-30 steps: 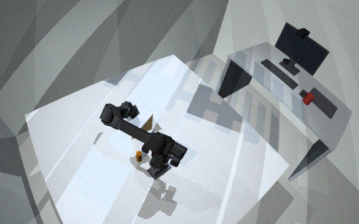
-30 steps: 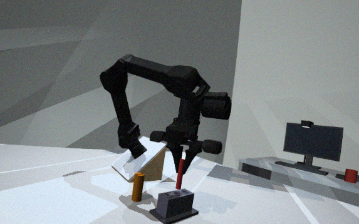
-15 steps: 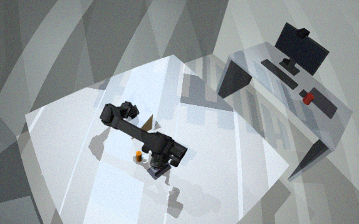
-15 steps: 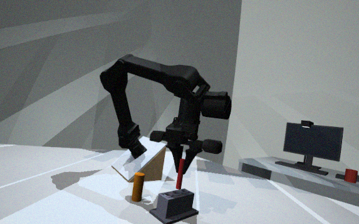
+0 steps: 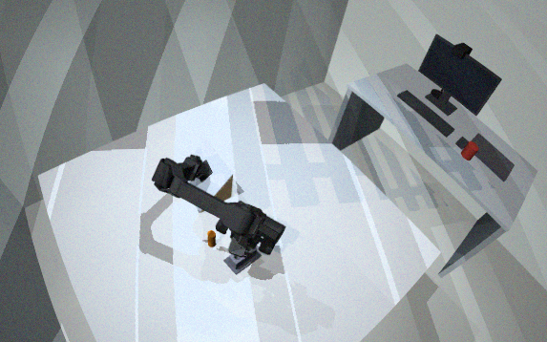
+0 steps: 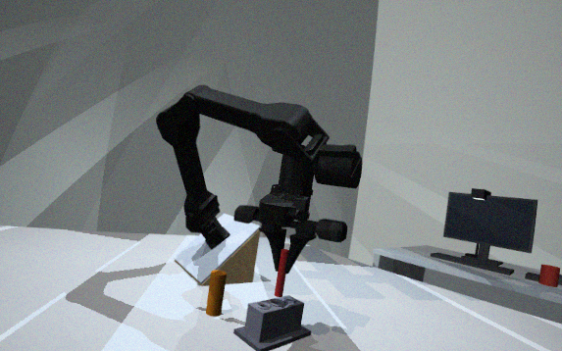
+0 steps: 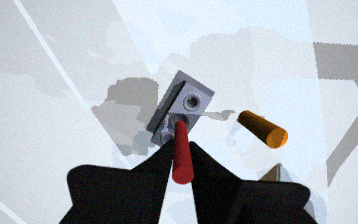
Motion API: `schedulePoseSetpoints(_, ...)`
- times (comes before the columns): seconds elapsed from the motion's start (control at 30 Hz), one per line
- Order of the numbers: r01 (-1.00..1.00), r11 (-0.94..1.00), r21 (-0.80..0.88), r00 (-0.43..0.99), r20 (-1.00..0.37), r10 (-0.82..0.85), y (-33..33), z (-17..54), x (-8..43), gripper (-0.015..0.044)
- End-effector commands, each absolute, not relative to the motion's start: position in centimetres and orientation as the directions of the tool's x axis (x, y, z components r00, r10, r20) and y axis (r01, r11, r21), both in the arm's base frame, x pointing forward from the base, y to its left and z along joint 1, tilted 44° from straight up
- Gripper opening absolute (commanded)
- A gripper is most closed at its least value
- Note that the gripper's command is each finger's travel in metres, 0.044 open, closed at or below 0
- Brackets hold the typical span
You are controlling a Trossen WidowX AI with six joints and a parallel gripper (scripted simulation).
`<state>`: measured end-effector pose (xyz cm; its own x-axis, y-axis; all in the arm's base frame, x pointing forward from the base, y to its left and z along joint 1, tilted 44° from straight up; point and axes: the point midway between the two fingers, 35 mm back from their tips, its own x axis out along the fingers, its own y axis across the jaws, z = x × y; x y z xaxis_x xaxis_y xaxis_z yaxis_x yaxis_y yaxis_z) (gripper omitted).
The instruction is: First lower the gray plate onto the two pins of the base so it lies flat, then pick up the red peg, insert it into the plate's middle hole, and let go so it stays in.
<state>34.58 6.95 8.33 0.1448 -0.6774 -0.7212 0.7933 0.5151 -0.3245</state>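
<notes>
My gripper is shut on the upright red peg, gripping its upper part. The gray plate looks like a thick block with three holes and sits level on the flat base. The peg's lower end is close above the plate and overlaps the middle hole in the wrist view. It does not appear to be in the hole. The base's pins are hidden. In the top view the arm hides the peg and the fingertips.
An orange cylinder stands beside the base. A wedge with a white sloping top and brown side is behind it, near the arm's foot. A separate desk holds a monitor and a red cup.
</notes>
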Motion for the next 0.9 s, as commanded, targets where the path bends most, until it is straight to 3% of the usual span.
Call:
schedulePoseSetpoints(0.0, 0.793, 0.517, -0.323, 0.15, -0.719, -0.679, 6.9, 8.5, 34.6, 0.0)
schedulePoseSetpoints(0.87, 0.793, 0.513, -0.327, 0.142, -0.721, -0.678, 6.0, 7.3, 34.7, 0.0)
